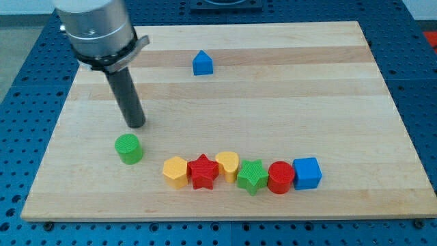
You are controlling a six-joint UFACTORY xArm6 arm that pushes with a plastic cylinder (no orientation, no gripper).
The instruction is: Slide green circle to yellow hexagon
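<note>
The green circle (128, 148) is a short green cylinder at the lower left of the wooden board (328, 82). The yellow hexagon (175, 171) lies to its right and a little lower, apart from it, at the left end of a row of blocks. My tip (136, 126) is the lower end of the dark rod, just above and slightly right of the green circle, with a small gap between them.
The row right of the yellow hexagon holds a red star (203, 171), a yellow heart (228, 164), a green star (252, 177), a red cylinder (280, 178) and a blue cube (307, 173). A blue house-shaped block (203, 63) sits near the view's top.
</note>
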